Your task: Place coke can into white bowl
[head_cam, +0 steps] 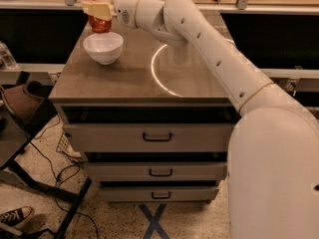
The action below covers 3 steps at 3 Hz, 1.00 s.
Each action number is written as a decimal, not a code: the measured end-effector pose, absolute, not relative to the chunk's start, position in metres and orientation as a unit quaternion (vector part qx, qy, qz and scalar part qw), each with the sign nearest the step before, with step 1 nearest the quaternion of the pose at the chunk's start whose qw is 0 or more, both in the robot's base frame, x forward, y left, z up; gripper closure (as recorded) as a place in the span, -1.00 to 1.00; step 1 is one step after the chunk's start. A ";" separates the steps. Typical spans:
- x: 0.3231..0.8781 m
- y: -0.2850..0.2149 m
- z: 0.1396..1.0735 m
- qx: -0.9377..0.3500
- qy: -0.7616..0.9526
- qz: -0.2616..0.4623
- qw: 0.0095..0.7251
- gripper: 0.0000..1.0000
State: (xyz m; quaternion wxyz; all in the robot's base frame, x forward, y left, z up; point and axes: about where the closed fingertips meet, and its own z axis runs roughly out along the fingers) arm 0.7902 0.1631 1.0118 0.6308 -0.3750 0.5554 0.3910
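The gripper is at the far left of the cabinet top, shut on the orange-red coke can. It holds the can upright in the air, just above and slightly behind the white bowl. The can's silver top shows above the yellowish fingers and its lower half hangs below them, close to the bowl's far rim. The bowl stands on the wooden top near the left edge, with nothing showing inside it. The white arm reaches in from the lower right across the top.
The wooden cabinet top bears a bright ring of light near its middle. Three drawers face me below. A dark chair and cables stand at the left. A counter edge runs behind.
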 end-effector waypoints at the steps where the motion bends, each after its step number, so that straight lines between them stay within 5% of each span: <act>1: 0.792 0.161 1.000 -0.382 0.567 0.377 0.625 1.00; 3: 0.793 0.170 0.968 -0.385 0.567 0.364 0.630 1.00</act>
